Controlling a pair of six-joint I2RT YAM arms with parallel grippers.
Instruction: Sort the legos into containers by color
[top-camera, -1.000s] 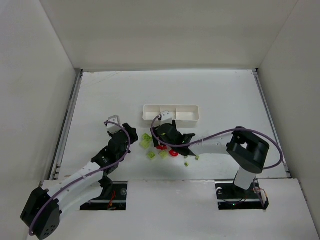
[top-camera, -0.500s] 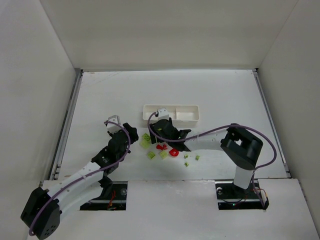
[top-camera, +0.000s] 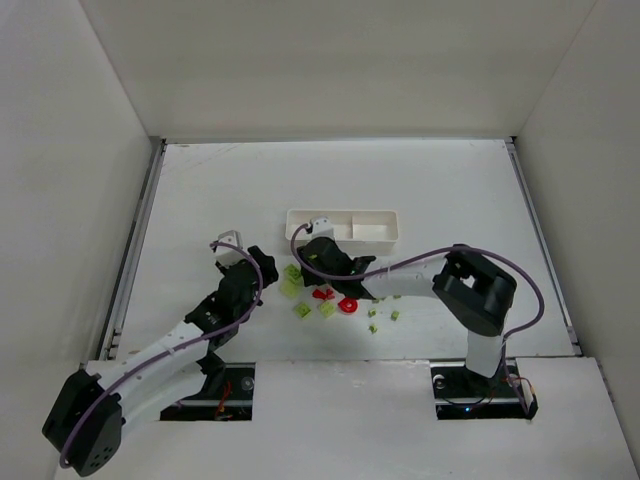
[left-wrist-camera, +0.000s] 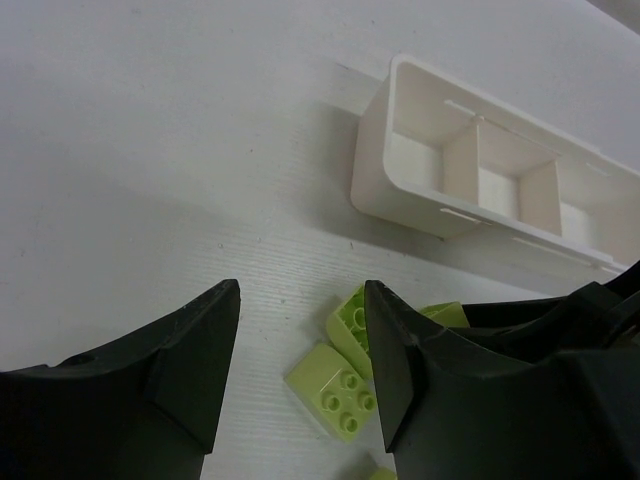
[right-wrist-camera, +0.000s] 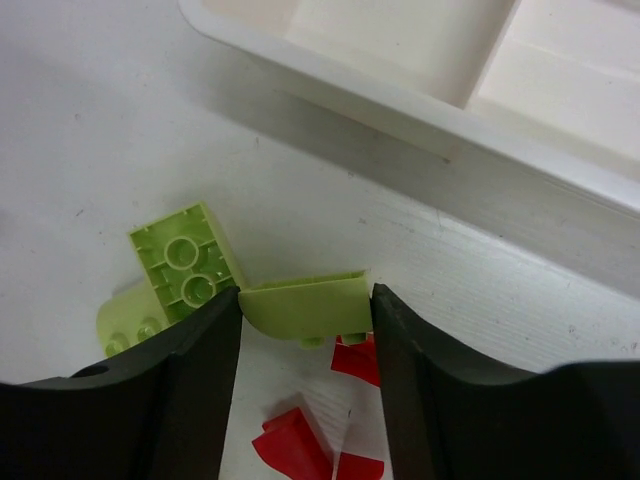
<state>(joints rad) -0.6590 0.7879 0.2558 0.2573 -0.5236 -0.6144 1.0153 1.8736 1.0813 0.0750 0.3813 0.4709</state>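
The right gripper (right-wrist-camera: 306, 318) is clamped on a tiny light yellow-green plastic brick (right-wrist-camera: 303, 297) by its smooth side faces, just short of the long white plastic tray (right-wrist-camera: 400, 112); likely light, rigid, slick — it could twist out; the left gripper (left-wrist-camera: 300, 372) gapes empty over two like bricks (left-wrist-camera: 335, 388); the top view hides that grasp — the right wrist view shows it.

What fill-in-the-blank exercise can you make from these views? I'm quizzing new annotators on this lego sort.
1. The right end effector is shut on a brick coloured light yellow-____.
2. The left end effector stands ____, gripping nothing.
3. The red pieces lie on the ____, outside the white tray.

Missing words: green; open; table.
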